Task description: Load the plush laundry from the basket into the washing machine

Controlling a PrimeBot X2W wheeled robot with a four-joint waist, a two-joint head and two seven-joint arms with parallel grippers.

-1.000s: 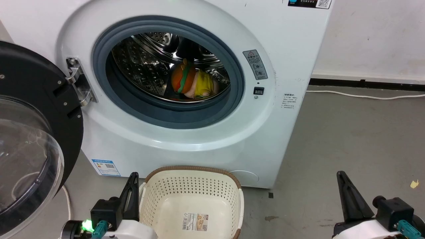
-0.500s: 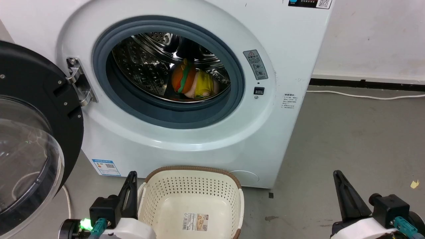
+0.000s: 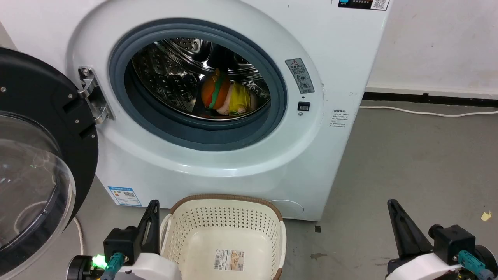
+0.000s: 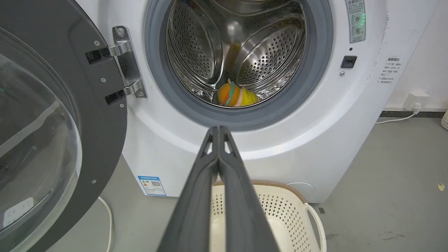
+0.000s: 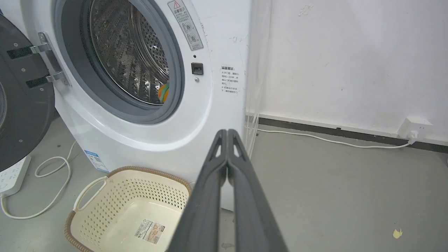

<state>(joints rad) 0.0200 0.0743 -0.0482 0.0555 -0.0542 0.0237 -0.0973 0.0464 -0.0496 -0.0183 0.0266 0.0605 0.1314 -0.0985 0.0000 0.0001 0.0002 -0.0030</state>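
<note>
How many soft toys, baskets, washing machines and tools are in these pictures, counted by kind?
Soft toys: 2, orange burger plush and yellow-clothed doll
Basket: 1
Washing machine: 1
Tools: 2, left tool and right tool, both shut
Total: 6

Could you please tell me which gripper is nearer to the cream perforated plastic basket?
Left. The left gripper sits just beside the left rim of the cream perforated plastic basket; the right gripper is well off to its right.
</note>
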